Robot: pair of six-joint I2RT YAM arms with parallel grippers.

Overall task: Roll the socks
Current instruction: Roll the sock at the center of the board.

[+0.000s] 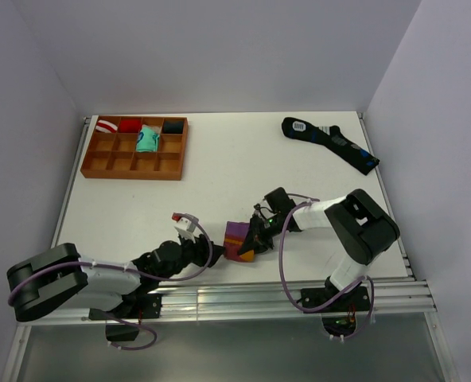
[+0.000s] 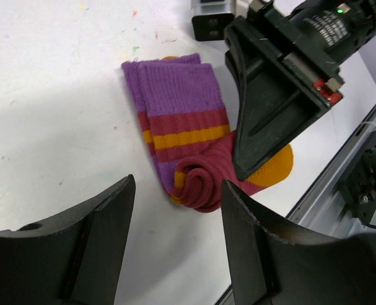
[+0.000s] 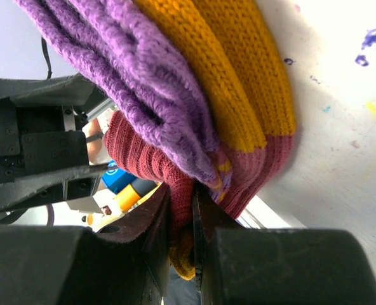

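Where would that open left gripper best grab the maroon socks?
On the socks, the rolled maroon end, coming from the side away from the right gripper: the roll bulges up thick there, while that gripper pinches the opposite edge.

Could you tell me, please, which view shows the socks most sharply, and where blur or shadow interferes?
Top external: evenly lit and sharp, but the socks are small, partly behind the right claw. Left wrist: socks crisp, the left claw dark, with little detail. Right wrist: knit sharp up close, background out of focus.

Socks at table front; tray back left; long sock back right.
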